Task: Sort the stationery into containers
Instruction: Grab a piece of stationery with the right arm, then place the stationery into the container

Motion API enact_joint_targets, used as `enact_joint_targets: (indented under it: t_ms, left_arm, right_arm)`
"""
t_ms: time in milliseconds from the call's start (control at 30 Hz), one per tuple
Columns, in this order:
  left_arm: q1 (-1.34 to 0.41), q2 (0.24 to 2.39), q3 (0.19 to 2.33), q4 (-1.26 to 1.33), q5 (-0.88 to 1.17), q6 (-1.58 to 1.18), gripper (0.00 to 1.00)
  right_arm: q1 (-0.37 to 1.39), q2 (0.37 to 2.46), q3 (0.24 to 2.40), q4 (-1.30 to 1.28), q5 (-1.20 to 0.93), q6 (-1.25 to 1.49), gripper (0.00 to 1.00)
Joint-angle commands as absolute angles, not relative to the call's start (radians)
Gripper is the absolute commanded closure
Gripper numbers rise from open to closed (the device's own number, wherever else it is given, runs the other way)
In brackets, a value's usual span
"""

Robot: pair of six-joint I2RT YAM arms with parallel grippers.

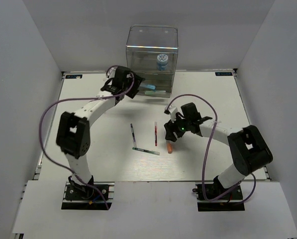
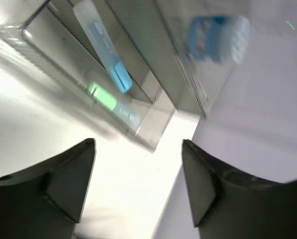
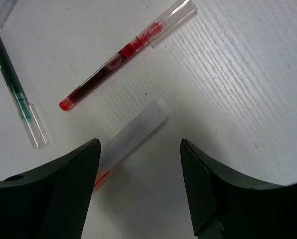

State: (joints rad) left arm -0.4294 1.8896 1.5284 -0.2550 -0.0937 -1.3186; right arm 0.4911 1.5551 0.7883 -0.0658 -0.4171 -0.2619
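i see the clear organiser [image 1: 152, 55] at the far edge of the counter [image 1: 103, 159]; my left pincer [image 2: 138, 164] hangs spread wide and holding nothing just before its open drawer, where the light-blue marker [image 2: 106, 50] and pale-green marker [image 2: 102, 97] lie; the blue jar [image 1: 162, 60] sits in the tall compartment; my right pincer [image 3: 141, 149] is spread over the orange marker [image 3: 138, 132], gripping nothing; the red pen [image 3: 118, 55] and green pen [image 3: 16, 89] lie beside it.

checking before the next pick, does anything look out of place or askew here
Nothing spilled or damaged. Four items lie loose on the table at mixed angles: a dark pen, a green pen, a red pen and an orange marker, all outside the organiser.
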Motion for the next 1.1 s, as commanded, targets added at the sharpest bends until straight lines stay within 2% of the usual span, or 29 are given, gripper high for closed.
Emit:
enact_joint_targets:
  t_ms: [0, 67, 133, 300, 400, 433, 533, 567, 767, 867, 1067]
  left_arm:
    - [-0.436, 1.614, 1.366, -0.140, -0.167, -1.086, 0.17]
    - [-0.420, 1.519, 1.200, -0.073, -0.176, -1.017, 0.13]
    - [-0.420, 1.390, 1.062, -0.058, -0.199, -0.996, 0.10]
    - [-0.420, 1.223, 0.890, -0.118, -0.268, -0.973, 0.07]
    - [-0.433, 1.132, 0.821, -0.182, -0.313, -0.948, 0.07]
    - [-0.433, 1.112, 0.804, -0.201, -0.328, -0.948, 0.07]
    - [-0.423, 1.031, 0.733, -0.236, -0.328, -0.974, 0.07]
    - [-0.423, 1.014, 0.718, -0.236, -0.337, -0.988, 0.07]
    - [-0.432, 0.966, 0.640, -0.247, -0.327, -1.023, 0.07]
    - [-0.433, 0.966, 0.618, -0.238, -0.327, -1.023, 0.07]
    - [-0.433, 0.947, 0.597, -0.261, -0.327, -1.023, 0.06]
  right_arm:
    - [0.525, 1.612, 0.851, -0.064, -0.330, -0.177, 0.29]
    - [0.551, 1.629, 0.865, -0.069, -0.299, -0.166, 0.29]
    - [0.560, 1.643, 0.868, -0.077, -0.285, -0.166, 0.34]
    - [0.594, 1.669, 0.873, -0.101, -0.222, -0.167, 0.46]
    - [0.598, 1.674, 0.870, -0.123, -0.204, -0.167, 0.62]
    - [0.603, 1.671, 0.864, -0.127, -0.207, -0.176, 0.74]
    - [0.601, 1.646, 0.865, -0.127, -0.229, -0.227, 0.91]
    - [0.598, 1.641, 0.873, -0.126, -0.236, -0.242, 0.99]
    - [0.577, 1.540, 0.985, -0.058, -0.278, -0.503, 1.00]
    - [0.560, 1.531, 1.029, 0.091, -0.321, -0.618, 1.00]
    - [0.529, 1.667, 1.193, 0.244, -0.387, -0.686, 1.00]
